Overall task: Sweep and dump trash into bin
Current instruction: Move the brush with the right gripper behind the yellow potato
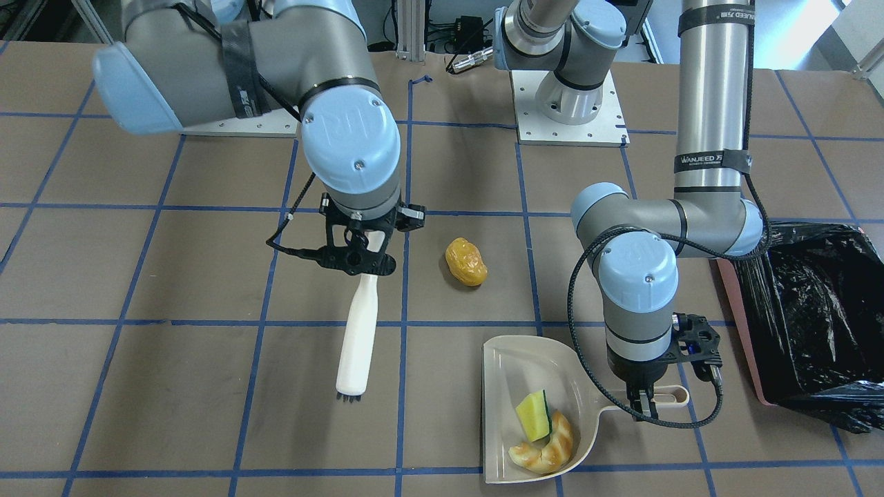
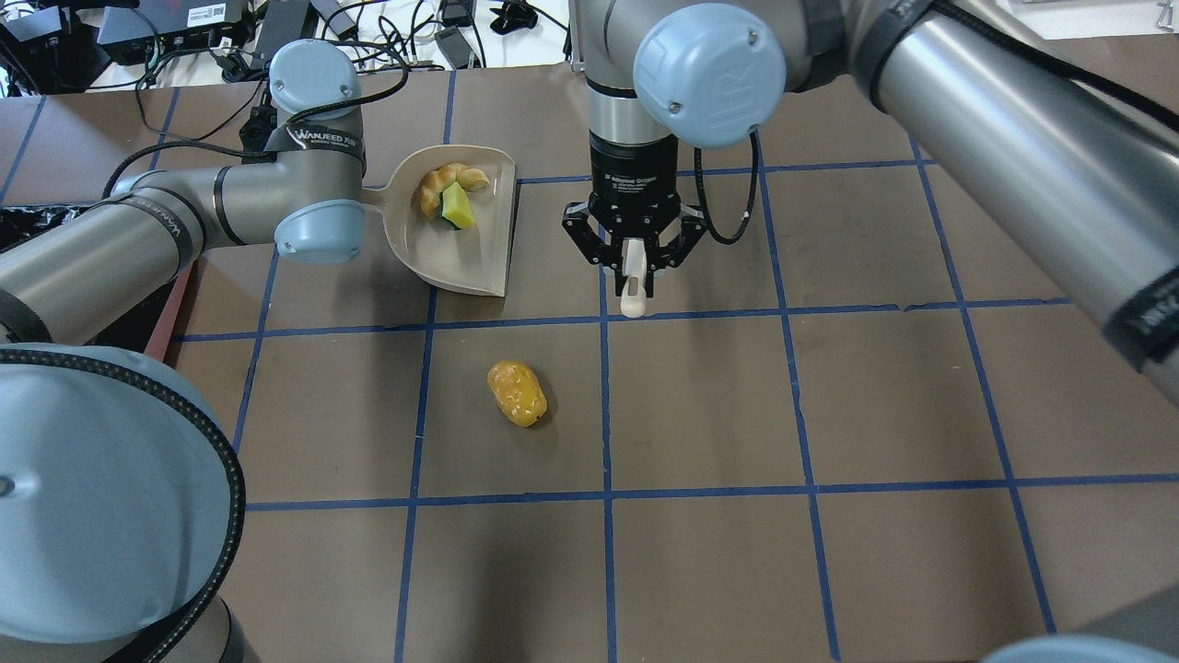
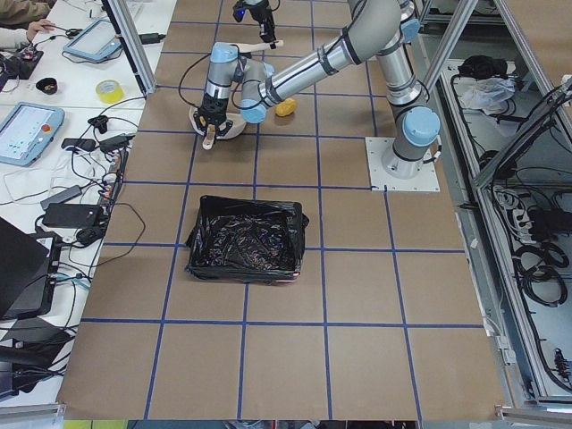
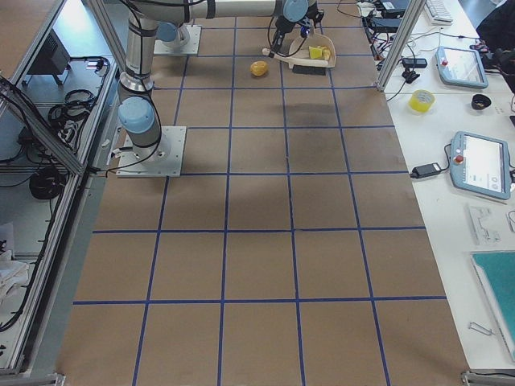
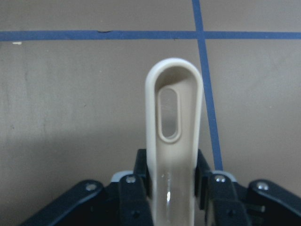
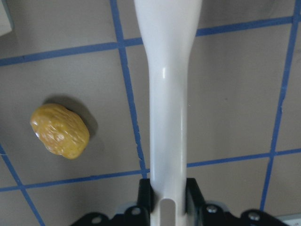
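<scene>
Trash stands two pieces in and one out, so we judge the sweeping step unfinished. Our right gripper [image 1: 364, 257] is clenched on the white brush [image 1: 359, 331]; we cannot tell whether its bristles touch the table [image 1: 207, 276]. Our left gripper [image 1: 642, 406] is clamped on the handle of the beige dustpan [image 1: 501, 366]. In the front-facing view the amber lump [image 1: 466, 262] lies loose at 3 o'clock from the right gripper. The yellow wedge [image 1: 533, 415] and cream crescent [image 1: 552, 452] lie touching inside the pan. The pan's open edge faces 9 o'clock, and the lump sits near 12 o'clock off its upper corner. We judge the brush must next draw the lump round to that mouth. Bare table surrounds the lump; the bin [image 1: 815, 310] waits at 2 o'clock of the pan.
</scene>
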`<state>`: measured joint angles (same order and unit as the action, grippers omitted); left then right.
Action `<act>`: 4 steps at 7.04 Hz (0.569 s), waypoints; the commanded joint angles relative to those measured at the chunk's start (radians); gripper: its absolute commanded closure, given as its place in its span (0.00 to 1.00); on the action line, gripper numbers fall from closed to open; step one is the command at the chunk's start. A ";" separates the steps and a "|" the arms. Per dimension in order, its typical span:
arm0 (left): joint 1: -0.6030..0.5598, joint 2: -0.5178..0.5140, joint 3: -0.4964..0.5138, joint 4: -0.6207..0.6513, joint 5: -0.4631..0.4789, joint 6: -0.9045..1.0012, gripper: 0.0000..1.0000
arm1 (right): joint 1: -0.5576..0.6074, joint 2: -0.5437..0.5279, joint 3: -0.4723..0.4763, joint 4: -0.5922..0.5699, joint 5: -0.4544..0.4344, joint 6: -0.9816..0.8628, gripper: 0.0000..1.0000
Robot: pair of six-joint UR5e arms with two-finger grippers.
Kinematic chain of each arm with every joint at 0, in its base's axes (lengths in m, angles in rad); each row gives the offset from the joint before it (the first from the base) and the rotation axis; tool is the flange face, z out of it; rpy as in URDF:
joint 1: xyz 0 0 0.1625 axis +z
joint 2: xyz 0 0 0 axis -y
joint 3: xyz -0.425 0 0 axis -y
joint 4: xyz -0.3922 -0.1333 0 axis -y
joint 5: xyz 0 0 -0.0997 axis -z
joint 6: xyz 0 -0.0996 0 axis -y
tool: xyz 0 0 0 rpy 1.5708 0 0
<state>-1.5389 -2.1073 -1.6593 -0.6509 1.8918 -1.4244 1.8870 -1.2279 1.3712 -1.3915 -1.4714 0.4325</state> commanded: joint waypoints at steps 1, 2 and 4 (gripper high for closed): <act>0.011 0.053 -0.048 -0.006 -0.023 0.008 1.00 | -0.005 -0.163 0.203 0.012 -0.003 0.002 1.00; 0.040 0.085 -0.080 -0.004 -0.054 0.043 1.00 | -0.002 -0.230 0.304 0.014 0.012 0.006 1.00; 0.080 0.169 -0.176 -0.003 -0.057 0.178 1.00 | 0.046 -0.303 0.466 -0.068 0.016 0.069 1.00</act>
<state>-1.4850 -1.9880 -1.7740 -0.6553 1.8398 -1.3304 1.9032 -1.4843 1.7460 -1.4192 -1.4585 0.4603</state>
